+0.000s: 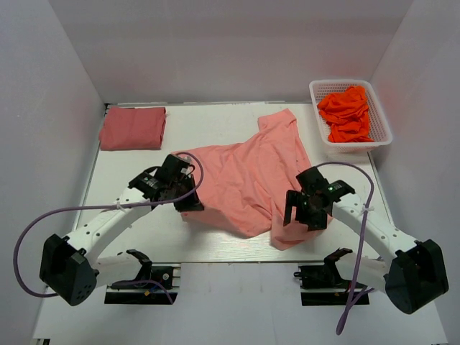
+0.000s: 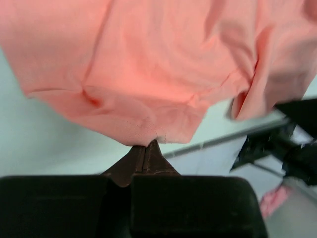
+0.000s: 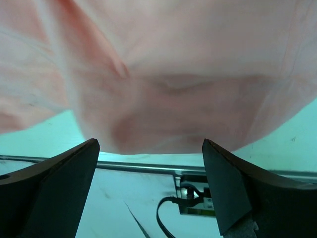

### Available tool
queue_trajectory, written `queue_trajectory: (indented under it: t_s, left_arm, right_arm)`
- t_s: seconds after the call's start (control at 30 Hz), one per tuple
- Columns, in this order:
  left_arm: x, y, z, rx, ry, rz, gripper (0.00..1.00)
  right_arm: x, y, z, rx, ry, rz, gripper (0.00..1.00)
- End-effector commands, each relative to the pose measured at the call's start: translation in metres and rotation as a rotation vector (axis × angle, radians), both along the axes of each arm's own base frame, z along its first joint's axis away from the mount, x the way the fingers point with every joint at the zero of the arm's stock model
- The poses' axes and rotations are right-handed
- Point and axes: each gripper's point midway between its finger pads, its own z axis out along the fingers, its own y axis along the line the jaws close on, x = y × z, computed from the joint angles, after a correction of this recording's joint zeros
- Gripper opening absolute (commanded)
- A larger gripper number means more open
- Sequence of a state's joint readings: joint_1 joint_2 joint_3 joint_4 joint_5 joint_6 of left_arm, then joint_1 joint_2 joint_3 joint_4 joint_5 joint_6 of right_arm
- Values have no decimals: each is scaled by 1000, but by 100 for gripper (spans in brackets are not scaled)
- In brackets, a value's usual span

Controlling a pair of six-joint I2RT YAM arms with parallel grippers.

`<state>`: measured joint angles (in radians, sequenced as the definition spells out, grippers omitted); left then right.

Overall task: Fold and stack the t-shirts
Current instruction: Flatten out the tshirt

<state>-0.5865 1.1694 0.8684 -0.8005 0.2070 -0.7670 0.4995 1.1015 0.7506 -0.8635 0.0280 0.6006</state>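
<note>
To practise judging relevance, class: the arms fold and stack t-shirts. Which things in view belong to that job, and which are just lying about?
Job: salmon-pink t-shirt, spread mid-table; folded rose-red t-shirt, far left; left gripper, jaws shut on the pink shirt; right gripper, jaws open.
Also job: white basket, far right; crumpled orange cloth in it.
Lying about: nothing.

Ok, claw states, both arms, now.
Left claw: closed, pinching the pink t-shirt by its edge.
Right claw: open, holding nothing.

Overhead looks down; wrist views (close) share pink t-shirt [image 2: 148,74].
</note>
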Motion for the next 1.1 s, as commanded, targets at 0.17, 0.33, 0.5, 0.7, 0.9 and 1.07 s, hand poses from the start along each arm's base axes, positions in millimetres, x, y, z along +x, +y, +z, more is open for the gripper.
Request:
queue_trajectory:
  t_s: [0.17, 0.33, 0.5, 0.7, 0.9, 1.07]
  left_arm:
    - [38, 31, 32, 138, -174, 147, 0]
    - [44, 28, 33, 126, -194, 162, 0]
    - [50, 30, 35, 132, -220, 177, 0]
    - [62, 21, 38, 103, -254, 181, 0]
    - [72, 19, 43, 116, -266, 193, 0]
    - [72, 22, 38, 143, -246, 195, 0]
  right_arm:
    - [-19, 14, -37, 76, 95, -18, 79]
    - [22, 18, -23, 28, -18, -38, 0]
    - [61, 29, 40, 49, -151, -14, 0]
    - [119, 48, 80, 39, -242, -36, 0]
    - [205, 45, 86, -167, -270, -112, 60]
    - [220, 34, 87, -252, -270, -99, 89]
